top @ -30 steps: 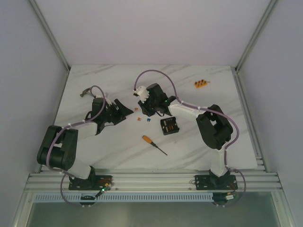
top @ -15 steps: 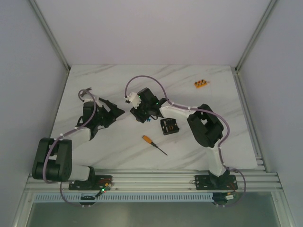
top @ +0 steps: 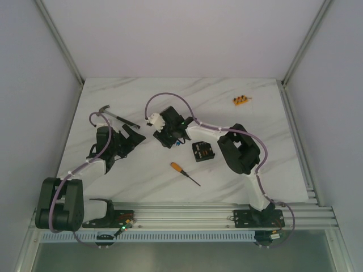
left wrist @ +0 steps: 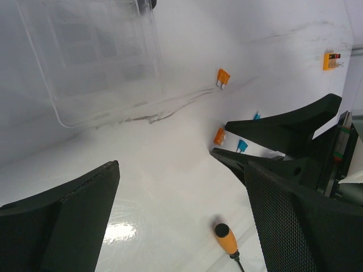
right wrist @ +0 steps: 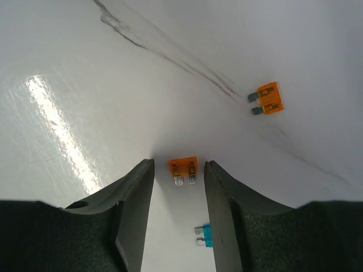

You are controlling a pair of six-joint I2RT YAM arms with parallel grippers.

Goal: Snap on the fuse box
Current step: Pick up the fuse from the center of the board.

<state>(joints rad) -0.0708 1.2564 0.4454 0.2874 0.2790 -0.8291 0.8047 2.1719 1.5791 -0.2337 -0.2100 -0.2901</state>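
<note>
Operator: Grip state, bigger things first?

Observer: Left gripper [left wrist: 181, 170], well left of the fuse box [top: 202, 151], gapes wide and holds nothing. Right gripper [right wrist: 178, 163], just left of the fuse box, is parted narrowly. Its fingers straddle an orange fuse [right wrist: 183, 169] lying flat and do not pinch it.

Operator: Box and cover?

Observer: Fuse box sits free and untouched. Clear plastic cover [left wrist: 96, 56] lies well left of it.

Operator: Step?

Observer: Judged: picking up the loose fuse, with the cover not yet snapped on. Next move calls for closing squarely on the fuse body, lifting, carrying it right to the fuse box and lining its blades over an empty slot.
</note>
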